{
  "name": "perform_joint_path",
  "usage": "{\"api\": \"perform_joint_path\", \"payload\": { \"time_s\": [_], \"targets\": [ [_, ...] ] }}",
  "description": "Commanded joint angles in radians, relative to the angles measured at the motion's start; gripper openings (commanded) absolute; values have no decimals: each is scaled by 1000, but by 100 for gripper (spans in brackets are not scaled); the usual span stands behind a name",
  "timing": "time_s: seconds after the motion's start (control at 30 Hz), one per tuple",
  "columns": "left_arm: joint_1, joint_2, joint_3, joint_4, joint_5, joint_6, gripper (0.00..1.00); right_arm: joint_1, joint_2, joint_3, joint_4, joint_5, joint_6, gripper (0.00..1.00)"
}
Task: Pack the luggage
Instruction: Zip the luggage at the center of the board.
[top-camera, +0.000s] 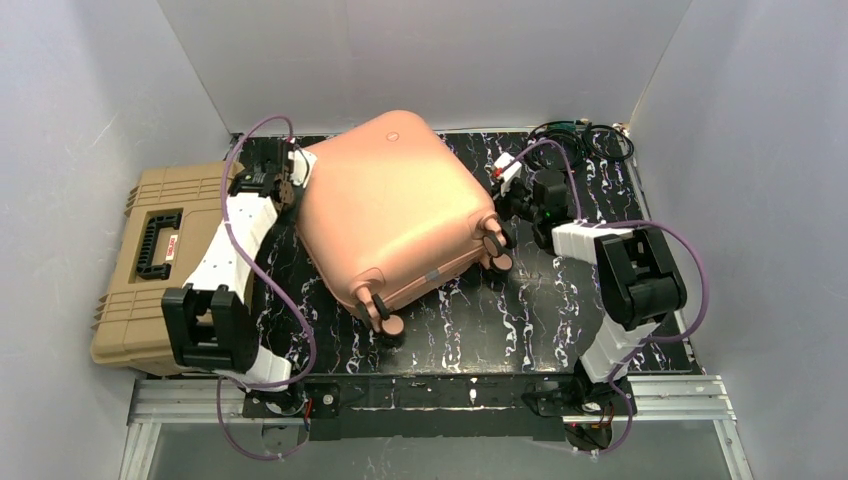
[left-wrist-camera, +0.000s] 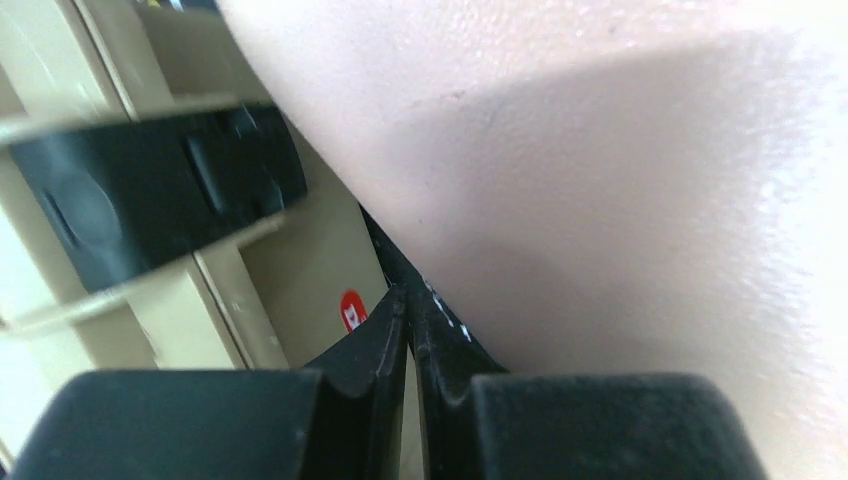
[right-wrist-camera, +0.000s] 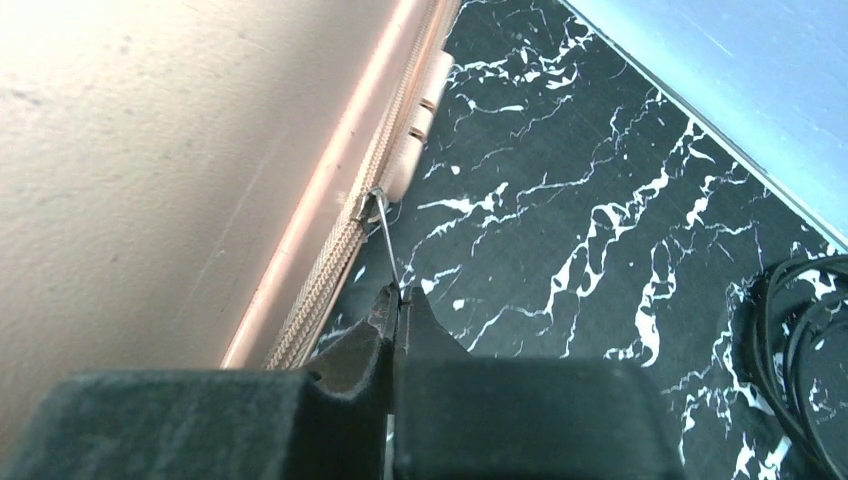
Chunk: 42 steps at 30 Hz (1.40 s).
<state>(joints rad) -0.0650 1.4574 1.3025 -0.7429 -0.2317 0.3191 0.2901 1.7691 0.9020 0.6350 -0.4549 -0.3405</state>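
Right gripper (right-wrist-camera: 400, 300) up close, jaws pinching the zipper pull (right-wrist-camera: 383, 232); left gripper (left-wrist-camera: 410, 320), jaws pressed together, sits beside the closed luggage (top-camera: 395, 205) on the table (top-camera: 560, 320). Best drag steadily along the zipper track (right-wrist-camera: 330, 270), tab taut.

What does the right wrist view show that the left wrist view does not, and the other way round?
Only the right wrist view: the zipper, its pull pinched by the shut right gripper, and black cables. Only the left wrist view: the tan toolbox with its black handle, and the shut left gripper. Both: the pink suitcase shell.
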Motion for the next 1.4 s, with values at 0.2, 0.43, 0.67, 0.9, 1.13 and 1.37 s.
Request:
{"api": "perform_joint_path", "payload": {
  "time_s": [0.2, 0.43, 0.67, 0.9, 1.13, 1.37],
  "targets": [
    [-247, 298, 212, 101, 89, 19, 9, 49, -242, -203, 71, -94, -49, 1],
    [-265, 385, 329, 75, 172, 11, 7, 82, -374, -308, 4, -102, -17, 1],
    [-238, 169, 239, 12, 188, -2, 73, 83, -420, -350, 13, -22, -19, 1],
    [-214, -184, 138, -187, 383, -14, 95, 80, -387, -347, 41, 26, -23, 1],
    [-215, -316, 73, -354, 720, -98, 97, 69, -387, -344, 35, 67, -51, 1],
    [-223, -372, -25, -397, 706, -142, 98, 23, -397, -345, 32, 73, -55, 1]
  ]
}}
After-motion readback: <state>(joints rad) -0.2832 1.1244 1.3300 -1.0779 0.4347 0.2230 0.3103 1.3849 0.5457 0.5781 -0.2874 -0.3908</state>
